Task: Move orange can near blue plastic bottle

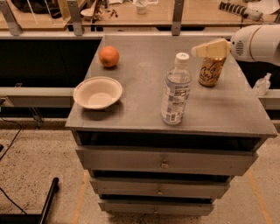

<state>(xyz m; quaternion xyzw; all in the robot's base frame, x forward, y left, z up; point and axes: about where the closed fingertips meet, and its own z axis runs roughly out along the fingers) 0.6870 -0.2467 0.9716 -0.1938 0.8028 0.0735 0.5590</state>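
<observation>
The orange can (pixel 211 71) stands upright on the grey cabinet top (pixel 144 65), at the back right. The blue plastic bottle (pixel 176 91) with its white cap stands upright near the front middle, to the left of and nearer than the can. My gripper (pixel 209 49) reaches in from the right on a white arm and sits just above the can's top, covering it. Its cream fingers point left.
A round orange fruit (pixel 108 56) lies at the back left of the top. A white bowl (pixel 97 92) sits at the front left. Drawers (pixel 164 162) are below. A wooden counter (pixel 131 11) runs behind. A small clear bottle (pixel 262 84) is off to the right.
</observation>
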